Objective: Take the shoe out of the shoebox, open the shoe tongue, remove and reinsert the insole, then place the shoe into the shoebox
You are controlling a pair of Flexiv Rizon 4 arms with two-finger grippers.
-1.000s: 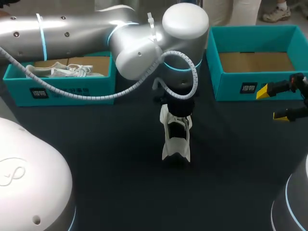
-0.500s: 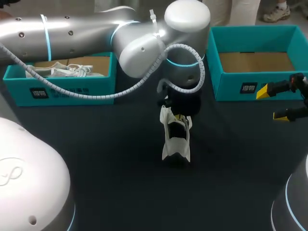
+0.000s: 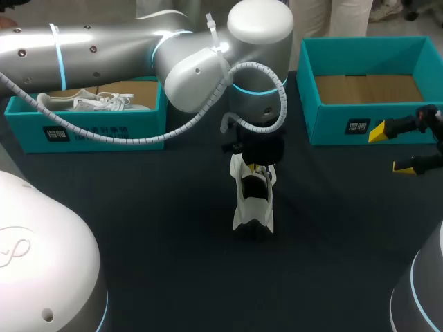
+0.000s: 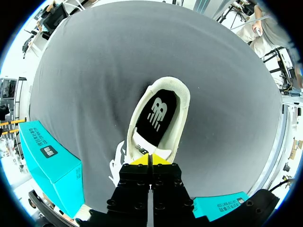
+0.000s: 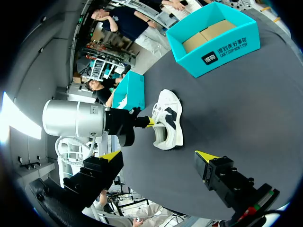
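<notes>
Left gripper (image 4: 150,160): fingers are pressing together, tips touching the tongue of the shoe (image 3: 253,200), frame centre.
Right gripper (image 3: 392,149): is hanging spread wide, right edge, beside the shoebox (image 3: 332,128).

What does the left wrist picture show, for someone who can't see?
The left gripper pinches the tongue of a white shoe on a dark table. The shoe's black insole shows inside, and a teal shoebox sits beside the gripper.
</notes>
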